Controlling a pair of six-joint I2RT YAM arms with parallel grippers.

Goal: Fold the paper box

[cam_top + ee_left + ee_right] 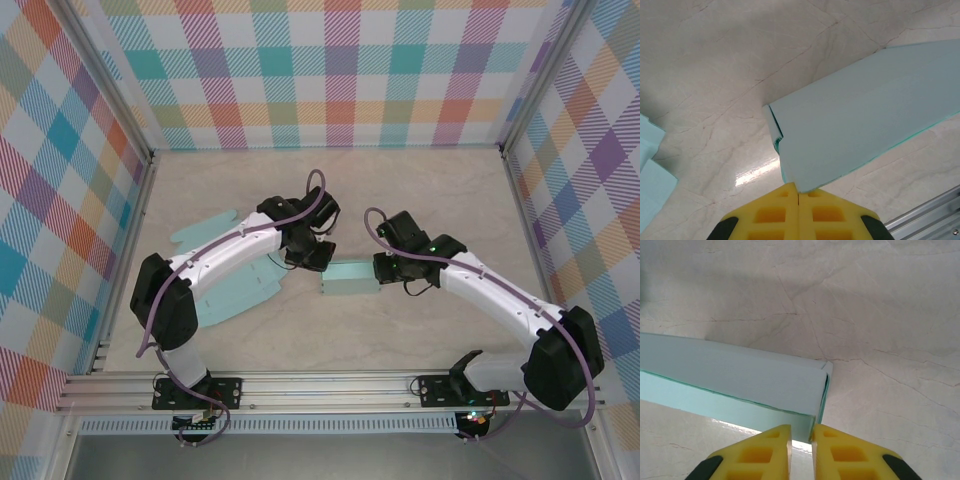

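Note:
The paper box (349, 280) is a pale teal, partly folded carton held up above mid-table between the two arms. My left gripper (320, 262) is at its left end. In the left wrist view the yellow fingers (775, 210) are shut, with the box's (865, 115) lower corner pinched in the seam of the left gripper (799, 190). My right gripper (383, 270) is at the right end. There the fingers (850, 450) stand slightly apart, so the right gripper (801, 434) is open, with the end corner of the box (740, 375) at the gap.
Flat teal box blanks (205, 228) (245, 295) lie on the table's left side, one partly under my left arm, and a corner shows in the left wrist view (650, 185). An aluminium rail (320, 385) runs along the near edge. Checked walls enclose the other sides.

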